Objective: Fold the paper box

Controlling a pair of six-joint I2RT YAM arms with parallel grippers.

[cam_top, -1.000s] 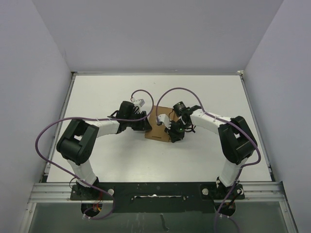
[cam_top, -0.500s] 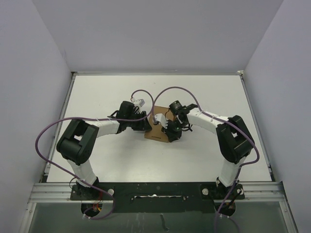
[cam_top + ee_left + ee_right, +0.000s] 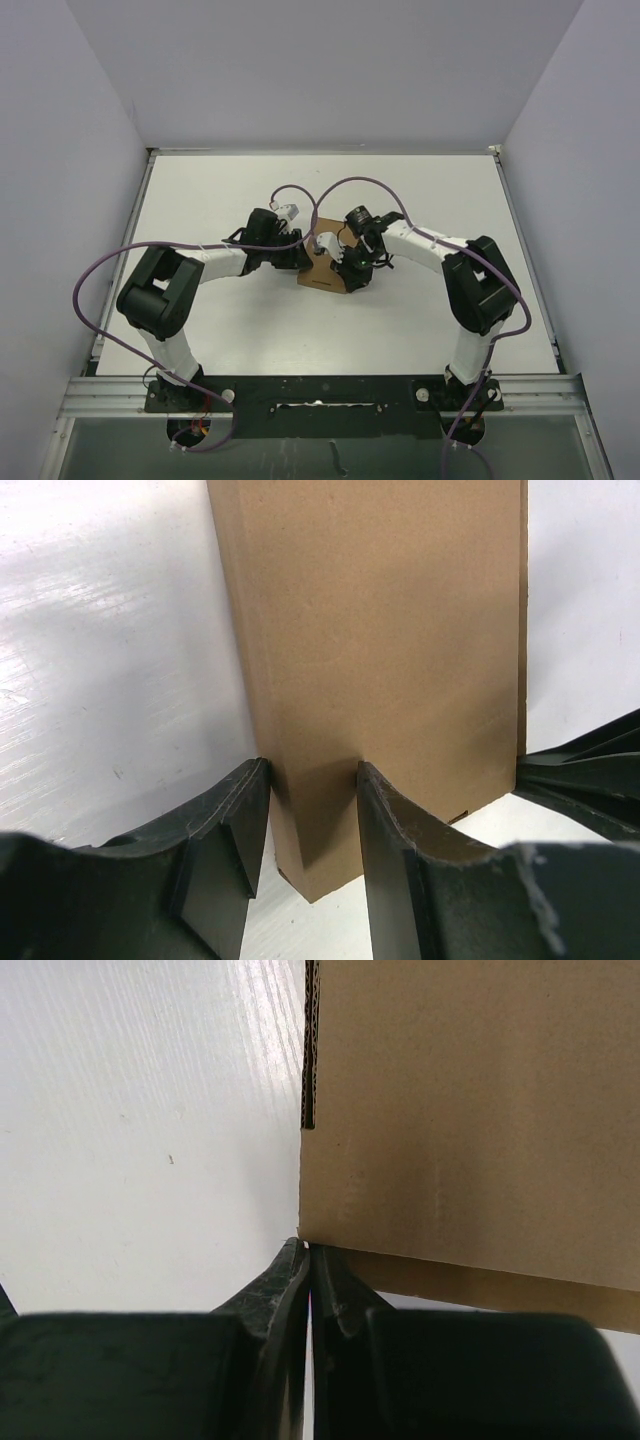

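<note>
- since a second ago the right arm's wrist has swung left and a little toward the far side, further over the cardboard; the left arm and the paper box [image 3: 322,272] look unmoved.
- paper box: plain brown kraft, matte, thin, flat-sided with straight die-cut edges. it sits mid-table on the white table [image 3: 430,190], between the two wrists.
- left gripper [image 3: 300,258]: the wrist view shows the left gripper [image 3: 310,785] with its black fingers [image 3: 235,830] either side of an upright cardboard panel [image 3: 390,650], clamped on the box at its lower corner. a fold line runs down the panel's left side, with a narrow shaded face beside it.
- right gripper [image 3: 343,262]: the wrist view shows the right gripper [image 3: 306,1252] with its fingers pressed together and nothing between them. the tips sit right at the lower left corner of a box panel [image 3: 470,1110]; they look to be touching it, but i can't tell for sure.
- in that same view a cut edge [image 3: 309,1050] shows the dark corrugated fluting, and a lighter strip of cardboard runs along under the panel.
- table surface [image 3: 100,630] is glossy white with faint streaks and a few specks.
- purple cables [image 3: 100,270] loop off both arms, which have white links and black joints.
</note>
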